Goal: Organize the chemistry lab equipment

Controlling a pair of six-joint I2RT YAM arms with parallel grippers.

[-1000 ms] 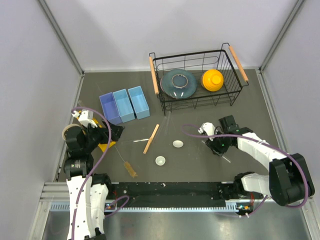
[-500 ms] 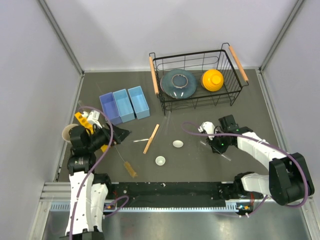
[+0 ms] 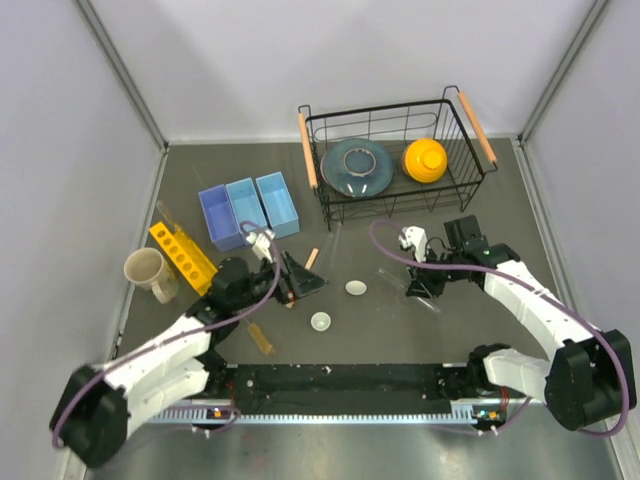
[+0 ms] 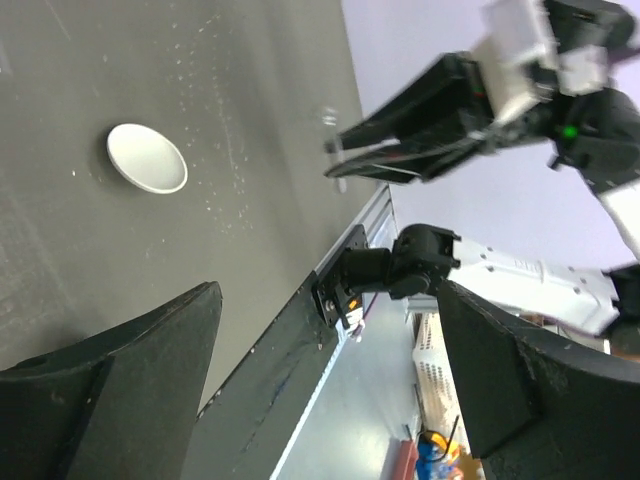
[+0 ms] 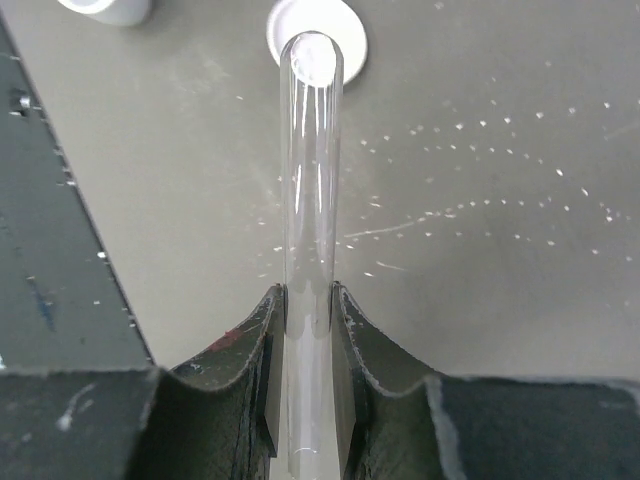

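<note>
Chemistry lab equipment (image 3: 320, 321) is scattered over the middle of the dark table (image 3: 480, 210), and both arms are in among it. The right end effector (image 3: 417, 287) sits right of centre, its jaws clamped on a clear glass tube (image 5: 310, 190). The wrist view shows that tube pinched near its lower end and pointing out over the table, with its rounded tip lined up over a white dish (image 5: 345, 35). From above, that white dish (image 3: 356, 288) lies mid-table, and a second white dish (image 3: 320, 321) lies nearer the near edge.

The left end effector (image 3: 303, 278) reaches in from the left with its jaws spread wide and nothing between them. It hangs over the wooden stick (image 3: 311, 258), and only the stick's two ends show. The wire brush (image 3: 262, 340) lies close to the near edge, left of centre.

Towards the far edge, the wire basket (image 3: 470, 185) holds a plate (image 3: 356, 167) and a yellow bowl (image 3: 425, 160). Three blue bins (image 3: 248, 210) stand left of it. By the left edge sit a yellow rack (image 3: 182, 255) and a mug (image 3: 147, 270).
</note>
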